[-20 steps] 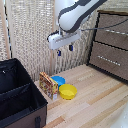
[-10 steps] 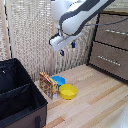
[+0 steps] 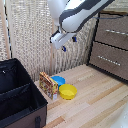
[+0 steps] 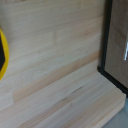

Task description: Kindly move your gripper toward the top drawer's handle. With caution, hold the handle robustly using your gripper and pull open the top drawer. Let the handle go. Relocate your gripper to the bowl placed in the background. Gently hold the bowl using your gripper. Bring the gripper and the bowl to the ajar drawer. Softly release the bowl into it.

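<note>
My gripper [image 3: 69, 43] hangs in the air in the exterior view, well above the floor, with its two dark fingers apart and nothing between them. The dark-brown dresser stands at the exterior view's right. Its upper visible drawer front [image 3: 111, 37] is shut and carries a slim silver handle [image 3: 118, 32]. The gripper is to the left of that handle and apart from it. The small blue bowl [image 3: 58, 79] sits on the wooden floor below the gripper, next to the yellow bowl [image 3: 68, 91]. In the wrist view a dark fingertip shows at the left edge; a silver bar [image 4: 126, 50] shows at the picture's edge.
A lower drawer front [image 3: 106, 64] with its own silver bar [image 3: 105, 58] is shut. A colourful box [image 3: 48, 85] stands by the bowls. A black open case [image 3: 17, 95] fills the exterior view's lower left. A wicker screen [image 3: 30, 35] stands behind. The yellow bowl's rim [image 4: 2, 52] shows in the wrist view.
The gripper has shifted a little toward the exterior view's right and slightly up, nearer the dresser. The bowls and the drawers have not moved.
</note>
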Robot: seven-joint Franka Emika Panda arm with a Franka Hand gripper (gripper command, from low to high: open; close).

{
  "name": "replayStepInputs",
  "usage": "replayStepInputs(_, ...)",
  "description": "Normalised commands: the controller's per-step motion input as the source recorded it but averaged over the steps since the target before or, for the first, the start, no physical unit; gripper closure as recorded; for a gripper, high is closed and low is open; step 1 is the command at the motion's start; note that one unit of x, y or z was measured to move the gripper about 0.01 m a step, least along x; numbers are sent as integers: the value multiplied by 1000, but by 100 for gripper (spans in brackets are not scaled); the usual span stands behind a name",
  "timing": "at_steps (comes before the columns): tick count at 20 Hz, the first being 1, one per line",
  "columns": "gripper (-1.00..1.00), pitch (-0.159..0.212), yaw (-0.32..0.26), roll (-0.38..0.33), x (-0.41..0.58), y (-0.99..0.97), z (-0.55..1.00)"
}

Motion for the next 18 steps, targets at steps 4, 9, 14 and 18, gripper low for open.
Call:
replayStepInputs(4, -100, 6, 0, -375, 358, -129, 31)
replayStepInputs(9, -100, 8, 0, -353, 377, -98, 122)
replayStepInputs(14, -100, 27, 0, -210, 349, 0, 620)
replayStepInputs(18, -100, 37, 0, -108, 94, -34, 932)
